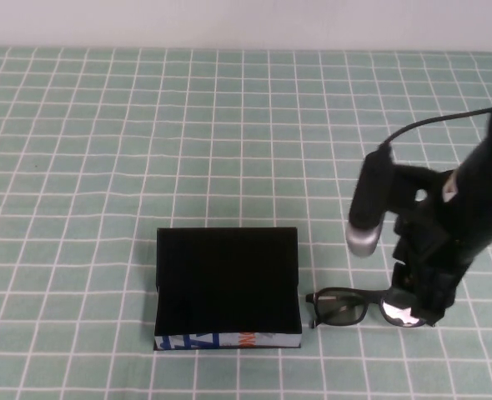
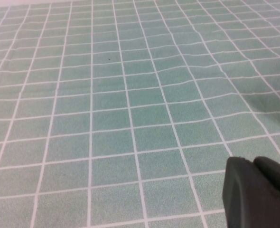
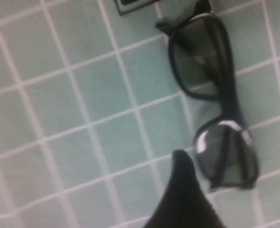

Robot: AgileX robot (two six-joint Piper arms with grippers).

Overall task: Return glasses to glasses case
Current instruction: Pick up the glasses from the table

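Note:
The glasses case (image 1: pixel 228 279) stands open on the green checked cloth near the front, black inside, with its white printed strip (image 1: pixel 229 340) facing me. The black glasses (image 1: pixel 343 307) lie flat just right of the case, lenses up, and show in the right wrist view (image 3: pixel 204 61). My right gripper (image 1: pixel 416 302) hangs low over their right lens, open, one dark finger (image 3: pixel 183 194) beside that lens (image 3: pixel 225 156). Nothing is held. My left gripper (image 2: pixel 254 164) is out of the high view; its dark fingers sit together over bare cloth.
A green cloth with a white grid (image 1: pixel 146 125) covers the whole table. The right arm and its silver-tipped wrist camera (image 1: pixel 367 208) stand above the glasses. A corner of the case (image 3: pixel 130 4) shows at the edge of the right wrist view.

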